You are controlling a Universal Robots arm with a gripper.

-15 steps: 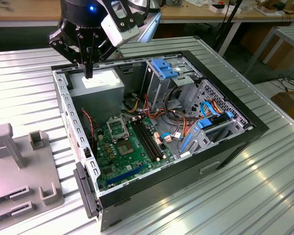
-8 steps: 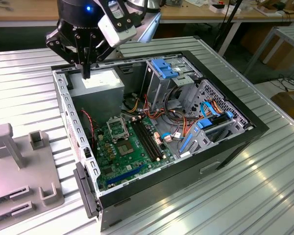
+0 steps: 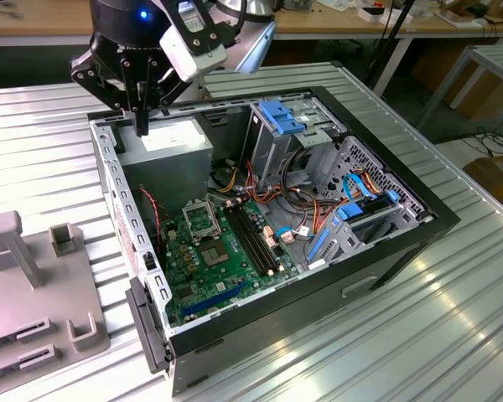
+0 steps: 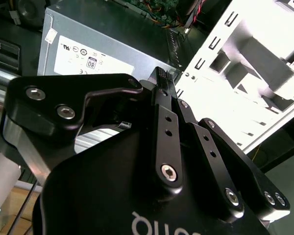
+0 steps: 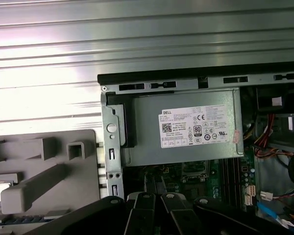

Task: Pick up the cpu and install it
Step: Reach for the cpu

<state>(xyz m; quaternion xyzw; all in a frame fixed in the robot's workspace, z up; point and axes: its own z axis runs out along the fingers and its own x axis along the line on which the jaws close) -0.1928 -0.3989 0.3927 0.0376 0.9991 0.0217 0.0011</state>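
Gripper [image 3: 142, 127]: black metal, with jointed links and bolt heads plain in the second wrist view [image 4: 162, 73]. The two slim fingers are drawn together into one narrow bar, and nothing can be seen between them.
Jaws: clenched and pointing straight down, above the corner of the case.
Cpu [image 3: 216, 254]: a small flat square with a dull silver-grey top. It lies level on the green board, well apart from the jaws and far lower than them, deep in the case.
Socket [image 3: 203, 219]: a silver-framed square just beside the cpu, on the side towards the jaws.
Power supply [image 3: 168, 142]: a matt grey sheet-metal box with a white label, directly under the jaws and the nearest thing to them.
Memory slots [image 3: 253, 241]: long black parallel strips, further from the jaws than the cpu.
Case [image 3: 436, 219]: an open shell with a black rim and perforated steel walls. It holds blue plastic latches and bundles of red and orange wires.
Fixture [image 3: 33, 285]: pale grey moulded plastic with upright blocks, outside the case and to one side of the jaws.
Table [image 3: 402, 335]: ribbed, glossy aluminium slats.
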